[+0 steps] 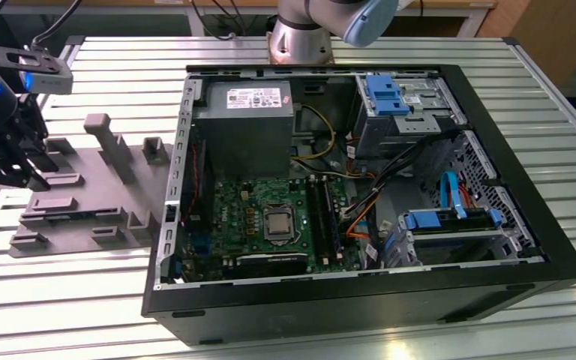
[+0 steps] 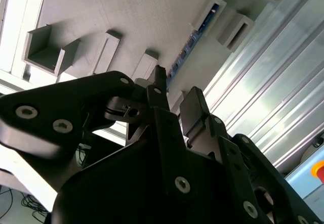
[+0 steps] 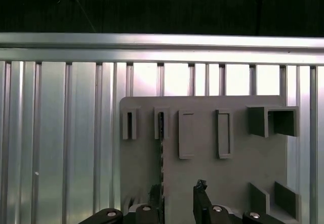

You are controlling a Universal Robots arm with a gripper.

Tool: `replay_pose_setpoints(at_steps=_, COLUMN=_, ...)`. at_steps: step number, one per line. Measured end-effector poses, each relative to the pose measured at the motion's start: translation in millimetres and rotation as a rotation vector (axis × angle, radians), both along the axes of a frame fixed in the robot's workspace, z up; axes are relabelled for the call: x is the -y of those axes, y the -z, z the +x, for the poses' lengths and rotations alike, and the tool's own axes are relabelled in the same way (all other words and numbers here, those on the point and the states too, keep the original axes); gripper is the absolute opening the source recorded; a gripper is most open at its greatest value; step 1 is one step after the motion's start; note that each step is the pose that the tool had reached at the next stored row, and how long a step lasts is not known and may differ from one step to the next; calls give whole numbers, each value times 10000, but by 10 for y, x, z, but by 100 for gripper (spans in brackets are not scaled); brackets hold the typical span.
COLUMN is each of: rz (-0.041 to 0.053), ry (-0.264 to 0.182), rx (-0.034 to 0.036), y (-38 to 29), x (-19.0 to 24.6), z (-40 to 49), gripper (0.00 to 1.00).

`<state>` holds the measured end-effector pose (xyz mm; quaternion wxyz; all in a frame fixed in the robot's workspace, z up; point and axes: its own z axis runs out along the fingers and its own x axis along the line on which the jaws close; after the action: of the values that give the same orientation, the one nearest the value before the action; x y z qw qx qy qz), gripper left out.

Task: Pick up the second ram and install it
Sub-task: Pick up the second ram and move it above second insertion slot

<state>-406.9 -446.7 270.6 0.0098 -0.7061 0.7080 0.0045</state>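
2 fingers (image 2: 195,105) of my gripper (image 2: 174,90) stand spread with nothing between them, above the grey fixture (image 3: 205,171). The second ram (image 2: 188,47) sits on edge in its slot there, apparently off-centre to the gap. If I descend like this, I risk a fingertip clipping and tilting it.

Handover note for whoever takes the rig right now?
Gripper: jaws open, holding nothing, over the gray fixture plate beside the open PC case.
Second ram: on edge in its holders on the plate, close to the jaws, not gripped.
Done: no part of the pick-up or install.
Left: picking up the ram and installing it in the case.
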Motion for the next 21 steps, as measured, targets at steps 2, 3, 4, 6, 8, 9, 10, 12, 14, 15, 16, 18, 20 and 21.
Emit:
replay_pose_setpoints(at_steps=2, rz=-1, ry=0, rx=-1, y=21, x=0, z=0, gripper=39)
replay_pose_setpoints(at_steps=3, rz=0, ry=0, rx=-1, y=32, x=1, z=0, gripper=39)
replay_pose_setpoints(at_steps=4, rz=0, ry=0, rx=0, y=44, x=1, z=0, gripper=39)
replay_pose_setpoints(at_steps=6, rz=0, ry=1, rx=1, y=70, x=1, z=0, gripper=39)
replay_pose_setpoints(at_steps=8, rz=0, ry=0, rx=0, y=106, x=3, z=0, gripper=39)
replay_pose_setpoints(at_steps=9, rz=0, ry=0, rx=0, y=124, x=4, z=0, gripper=39)
replay_pose_setpoints(at_steps=10, rz=0, ry=0, rx=0, y=142, x=4, z=0, gripper=39)
replay_pose_setpoints(at_steps=12, rz=-3, ry=0, rx=1, y=175, x=5, z=0, gripper=39)
replay_pose_setpoints(at_steps=14, rz=-4, ry=0, rx=-1, y=187, x=5, z=0, gripper=39)
replay_pose_setpoints(at_steps=15, rz=-5, ry=0, rx=-1, y=187, x=5, z=0, gripper=39)
replay_pose_setpoints(at_steps=16, rz=-5, ry=0, rx=-2, y=187, x=5, z=0, gripper=39)
replay_pose_setpoints(at_steps=18, rz=-4, ry=0, rx=-1, y=188, x=5, z=0, gripper=39)
replay_pose_setpoints(at_steps=20, rz=-4, ry=0, rx=0, y=189, x=5, z=0, gripper=39)
replay_pose_setpoints(at_steps=21, rz=-4, ry=0, rx=0, y=193, x=5, z=0, gripper=39)
